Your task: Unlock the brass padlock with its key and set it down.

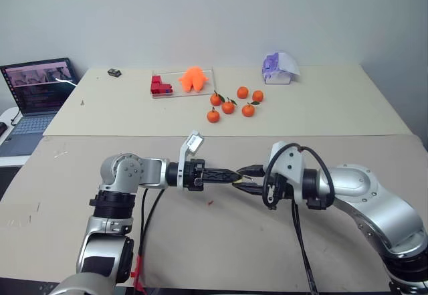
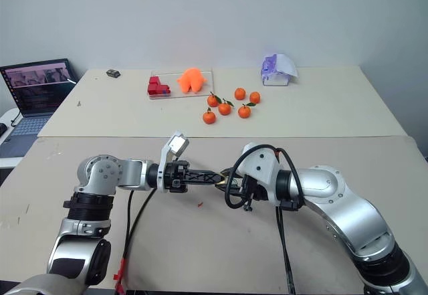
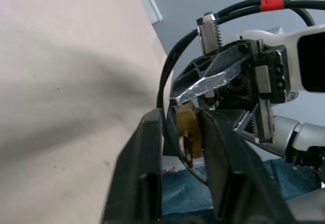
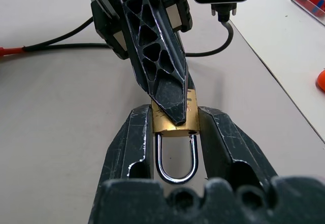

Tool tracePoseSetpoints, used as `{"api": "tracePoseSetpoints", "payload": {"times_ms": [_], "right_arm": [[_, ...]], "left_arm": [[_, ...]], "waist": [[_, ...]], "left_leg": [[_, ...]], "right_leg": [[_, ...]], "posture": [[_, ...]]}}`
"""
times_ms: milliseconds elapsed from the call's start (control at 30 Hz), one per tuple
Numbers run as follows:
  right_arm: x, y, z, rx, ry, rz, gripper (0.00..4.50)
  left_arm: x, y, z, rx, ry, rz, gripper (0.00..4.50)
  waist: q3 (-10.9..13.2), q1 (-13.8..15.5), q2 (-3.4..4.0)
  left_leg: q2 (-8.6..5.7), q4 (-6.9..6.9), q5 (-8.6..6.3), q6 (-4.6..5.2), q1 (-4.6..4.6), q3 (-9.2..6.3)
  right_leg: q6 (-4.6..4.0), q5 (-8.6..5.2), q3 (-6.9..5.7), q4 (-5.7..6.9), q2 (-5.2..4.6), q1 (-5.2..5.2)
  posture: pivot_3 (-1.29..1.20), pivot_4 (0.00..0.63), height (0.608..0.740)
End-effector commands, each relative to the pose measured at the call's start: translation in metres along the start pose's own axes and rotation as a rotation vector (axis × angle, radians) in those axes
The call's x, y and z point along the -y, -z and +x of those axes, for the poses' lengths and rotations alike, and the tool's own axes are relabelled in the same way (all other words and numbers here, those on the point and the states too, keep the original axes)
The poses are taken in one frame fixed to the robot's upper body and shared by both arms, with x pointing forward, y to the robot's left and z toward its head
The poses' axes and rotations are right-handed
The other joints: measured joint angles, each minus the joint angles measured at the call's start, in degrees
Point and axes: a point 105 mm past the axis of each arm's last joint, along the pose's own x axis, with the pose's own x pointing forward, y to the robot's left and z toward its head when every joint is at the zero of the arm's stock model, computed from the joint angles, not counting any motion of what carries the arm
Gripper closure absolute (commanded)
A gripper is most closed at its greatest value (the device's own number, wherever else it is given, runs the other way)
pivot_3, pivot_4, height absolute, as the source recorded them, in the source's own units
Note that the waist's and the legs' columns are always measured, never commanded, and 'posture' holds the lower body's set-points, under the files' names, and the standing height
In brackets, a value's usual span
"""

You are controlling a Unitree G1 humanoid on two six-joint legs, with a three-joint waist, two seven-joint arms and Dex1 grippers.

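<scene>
Right gripper (image 4: 175, 127) pinched brass padlock (image 4: 175, 124) mid-air over tabletop (image 1: 221, 241) near edge; left gripper (image 4: 170, 109) closing on its body (key hidden). You needed steady, square twist, no prying

brass padlock (image 4: 175, 122) | shackle closed | clamped between right end effector (image 4: 175, 148) fingers

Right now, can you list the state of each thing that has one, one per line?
Padlock: shackle closed, body clamped between the right pincer's fingers, held above the table.
Right pincer: shut on the padlock.
Left pincer: fingers apart, closing on the padlock's body; the key can't be made out.
Laptop: lid open, screen on.
Tangerines: loose on the far table, untouched.
Red blocks: in the clear tray.
</scene>
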Motion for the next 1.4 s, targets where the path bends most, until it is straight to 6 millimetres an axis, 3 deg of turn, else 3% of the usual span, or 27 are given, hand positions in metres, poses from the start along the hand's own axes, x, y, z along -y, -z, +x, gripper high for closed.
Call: {"api": "tracePoseSetpoints", "payload": {"times_ms": [33, 333, 400, 433, 667, 733, 900, 1033, 1333, 1400], "right_arm": [[0.002, -0.013, -0.003, 0.035, 0.017, -0.051, 3.58], [0.003, -0.011, -0.003, 0.03, 0.019, -0.052, 3.58], [0.003, -0.011, -0.003, 0.026, 0.02, -0.05, 2.58], [0.003, -0.01, -0.003, 0.023, 0.022, -0.052, 2.45], [0.005, -0.008, -0.009, -0.01, 0.029, -0.057, 0.06], [0.003, -0.008, -0.015, -0.029, 0.017, -0.042, 0.06], [0.021, -0.002, -0.03, -0.056, 0.098, -0.021, 0.06], [0.021, -0.004, -0.028, -0.03, 0.095, -0.017, 1.09], [0.011, -0.01, -0.014, 0.03, 0.039, -0.002, 4.24], [0.01, -0.013, -0.013, 0.04, 0.029, -0.002, 4.45]], "left_arm": [[0.008, 0.006, 0.001, -0.044, 0.028, 0.005, 4.46], [0.011, 0.009, -0.001, -0.065, 0.032, 0.012, 4.46], [0.01, 0.007, -0.002, -0.058, 0.025, 0.013, 4.46], [0.01, 0.006, -0.002, -0.056, 0.024, 0.014, 4.46], [0.007, -0.006, -0.007, -0.015, -0.006, 0.04, 4.46], [0.006, -0.012, -0.011, 0.004, -0.018, 0.054, 4.46], [0.003, -0.025, -0.021, 0.041, -0.058, 0.082, 4.46], [0.003, -0.027, -0.022, 0.04, -0.061, 0.087, 4.46], [0.003, -0.026, -0.021, 0.043, -0.059, 0.086, 4.46], [0.004, -0.025, -0.019, 0.04, -0.055, 0.085, 4.46]], "waist": [[0.01, 0.0, -0.02], [0.02, 0.02, -0.03], [0.02, -0.02, -0.03], [0.02, -0.01, -0.03], [0.03, 0.0, -0.04], [0.03, 0.05, -0.04], [0.04, 0.06, -0.07], [0.05, -0.03, -0.08], [0.05, -0.02, -0.08], [0.05, -0.01, -0.08]], "left_leg": [[0.0, 0.0, 0.0, 0.0, 0.0, 0.0], [0.0, 0.0, 0.02, -0.03, 0.01, -0.01], [0.0, 0.0, 0.02, -0.03, 0.01, -0.01], [0.0, -0.01, 0.02, -0.03, 0.01, -0.01], [0.0, -0.01, 0.02, -0.03, 0.01, 0.0], [-0.01, -0.01, 0.02, -0.03, 0.01, -0.01], [-0.03, -0.02, 0.02, -0.03, 0.0, -0.02], [-0.03, -0.05, 0.01, -0.03, 0.0, -0.01], [-0.02, -0.04, 0.02, -0.03, 0.0, -0.03], [-0.03, -0.04, 0.02, -0.03, 0.0, -0.02]], "right_leg": [[0.0, 0.0, 0.0, 0.0, 0.0, 0.0], [0.0, 0.0, -0.01, -0.01, -0.01, 0.0], [0.0, 0.0, -0.01, -0.01, -0.01, 0.0], [0.0, 0.0, -0.01, -0.01, -0.01, 0.0], [0.0, 0.0, -0.01, -0.02, -0.01, -0.01], [0.0, 0.0, -0.01, -0.01, -0.01, -0.01], [0.0, 0.0, -0.02, -0.03, -0.03, -0.02], [0.0, 0.0, -0.01, -0.04, -0.03, -0.03], [0.0, 0.0, -0.03, -0.04, -0.03, -0.04], [0.0, 0.0, -0.02, -0.03, -0.03, -0.04]], "posture": [[0.0, 0.15, 0.735], [0.0, 0.15, 0.735], [0.0, 0.15, 0.735], [0.0, 0.15, 0.735], [0.0, 0.15, 0.735], [0.0, 0.15, 0.735], [0.0, 0.15, 0.735], [0.0, 0.15, 0.735], [0.0, 0.15, 0.735], [0.0, 0.15, 0.735]]}}
